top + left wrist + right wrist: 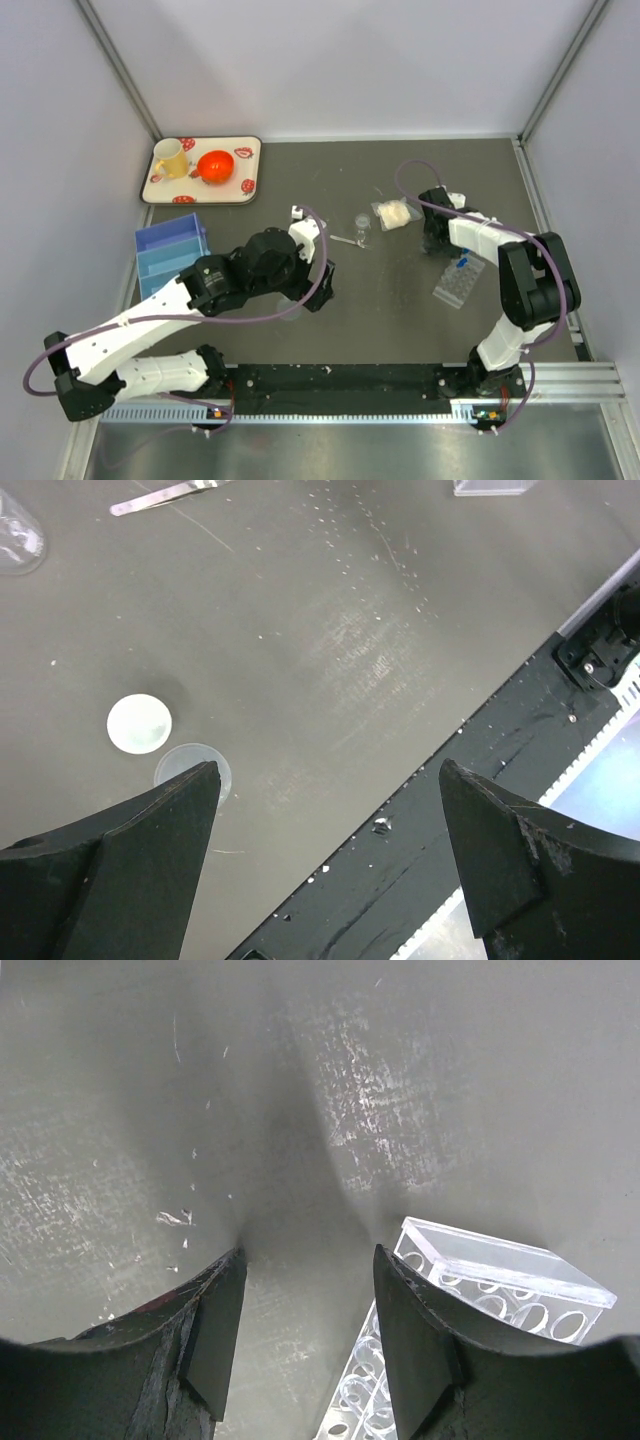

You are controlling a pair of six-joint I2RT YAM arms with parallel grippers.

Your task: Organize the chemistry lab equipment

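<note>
My left gripper is open and empty, hovering over the table near its front edge; it also shows in the top view. A white round cup and a clear round cup lie just beside its left finger. A thin rod lies farther off, near a clear funnel. My right gripper is open and empty, tips close to the bare table, just behind the clear gridded tube rack. The rack is empty.
A clear bag of white items lies at the back centre. A blue bin stands at the left. A tray at the back left holds a yellow mug and an orange-red bowl. A black rail runs along the front edge.
</note>
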